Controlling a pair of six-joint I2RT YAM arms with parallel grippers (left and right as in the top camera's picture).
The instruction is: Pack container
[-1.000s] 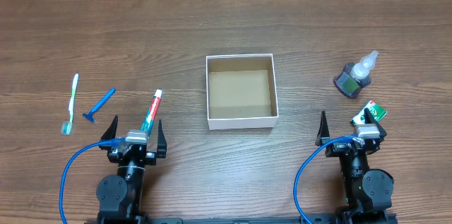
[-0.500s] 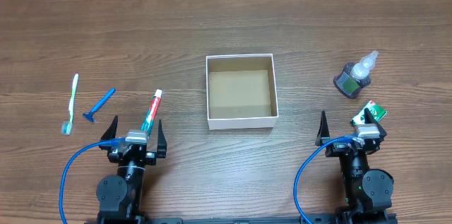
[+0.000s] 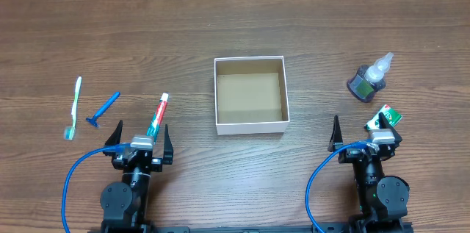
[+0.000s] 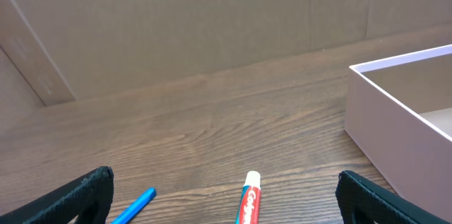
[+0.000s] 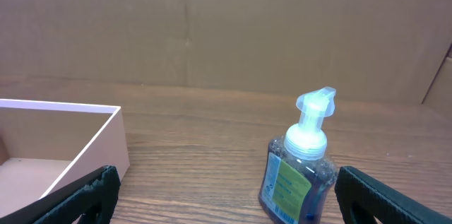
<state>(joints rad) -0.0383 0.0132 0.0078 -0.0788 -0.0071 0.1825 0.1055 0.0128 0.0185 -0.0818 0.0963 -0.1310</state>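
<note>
Finding the container (image 3: 250, 125) sitting near the middle of the wooden table (image 3: 308, 27), lidless, white-walled, showing only bare brown floor inside. Seeing nothing packed in it; judging the task as sitting at its very start, with the first pick not yet made.

Working outward to the left: noting a red-and-white toothpaste tube (image 3: 158, 115) lying near the container but apart from it, then a blue razor (image 3: 103, 109), then a green-and-white toothbrush (image 3: 74, 106) lying farthest out. Working outward to the right: noting a dark pump bottle (image 3: 369, 79) standing upright, apart from the container, and a small green packet (image 3: 385, 119) lying closer to the near edge, partly covered from above by the right gripper (image 3: 366, 131).

Gripping nothing on either side. Resting at the near edge, the left gripper (image 3: 142, 128) spreading its fingers wide, with the tube's capped end showing between them in the left wrist view. Gaping likewise on the right, framing the bottle and a corner of the container.

Judging the likeliest next move as reaching the left gripper forward and down over the tube, setting the fingers across its narrow width, closing, lifting, carrying rightward past the rim and letting go inside. Expecting trouble from the tube lying flat, leaving little to get under, and from the toothbrush possibly needing a diagonal fit.
</note>
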